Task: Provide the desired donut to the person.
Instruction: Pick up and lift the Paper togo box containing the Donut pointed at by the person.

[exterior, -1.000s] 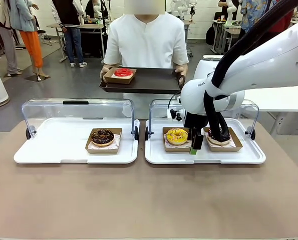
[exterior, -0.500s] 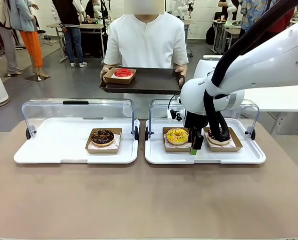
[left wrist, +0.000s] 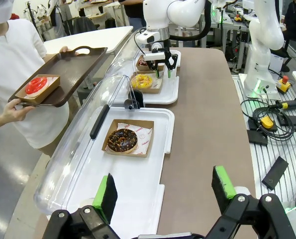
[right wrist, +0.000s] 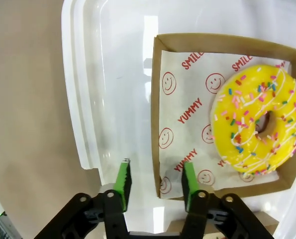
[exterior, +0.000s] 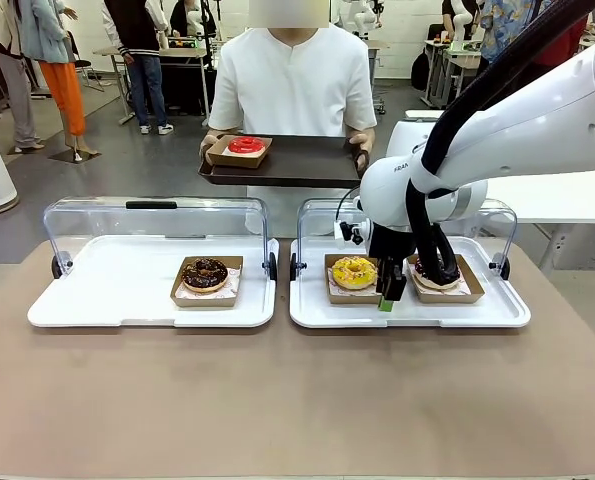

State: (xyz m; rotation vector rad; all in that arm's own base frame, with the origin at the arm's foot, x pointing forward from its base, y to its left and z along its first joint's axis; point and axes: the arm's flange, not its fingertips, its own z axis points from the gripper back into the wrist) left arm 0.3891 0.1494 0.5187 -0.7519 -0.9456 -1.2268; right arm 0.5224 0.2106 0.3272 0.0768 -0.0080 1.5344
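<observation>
On the right-hand white tray (exterior: pixel 407 315), we see the right gripper (right wrist: pixel 156 165) set over one side wall of the cardboard box (right wrist: pixel 156 99) that holds the yellow sprinkled donut (right wrist: pixel 259 119). Its green-padded fingers (right wrist: pixel 123 181) straddle that wall, one outside above the tray and one inside above the printed paper liner. A gap shows on either side, so nothing is pinched.

The left gripper (left wrist: pixel 165 184) hovers high beyond the left end of the left tray (exterior: pixel 107 290), fingers spread wide and empty. A chocolate donut (exterior: pixel 205 272) sits boxed on that tray.

Across the table the person (exterior: pixel 292 80) holds a brown serving tray (exterior: pixel 297 160) bearing a boxed red donut (exterior: pixel 246 146).
</observation>
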